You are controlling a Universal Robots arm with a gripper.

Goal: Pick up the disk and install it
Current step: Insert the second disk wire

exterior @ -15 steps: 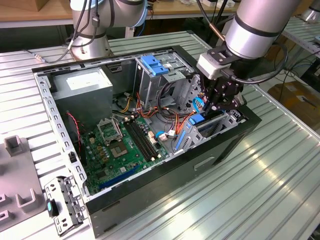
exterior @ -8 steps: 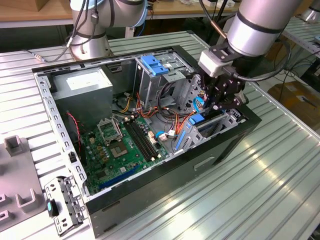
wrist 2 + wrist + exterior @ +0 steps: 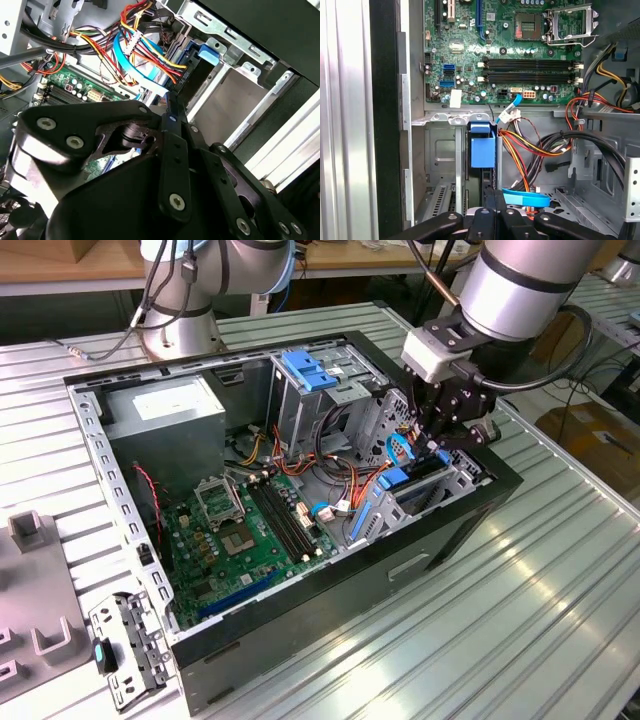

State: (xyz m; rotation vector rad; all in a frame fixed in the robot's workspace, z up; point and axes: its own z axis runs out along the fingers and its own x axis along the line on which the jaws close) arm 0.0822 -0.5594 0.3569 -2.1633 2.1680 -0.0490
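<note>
Inside the open computer case, the gripper is down over the drive bay. Looks like the disk sits edge-on in the bay, blue rail showing, mostly installed. Honestly can't tell if the fingers are gripping it or not.

one open pc case, one motherboard, one grey power supply, one gripper, two robot arms.
</note>
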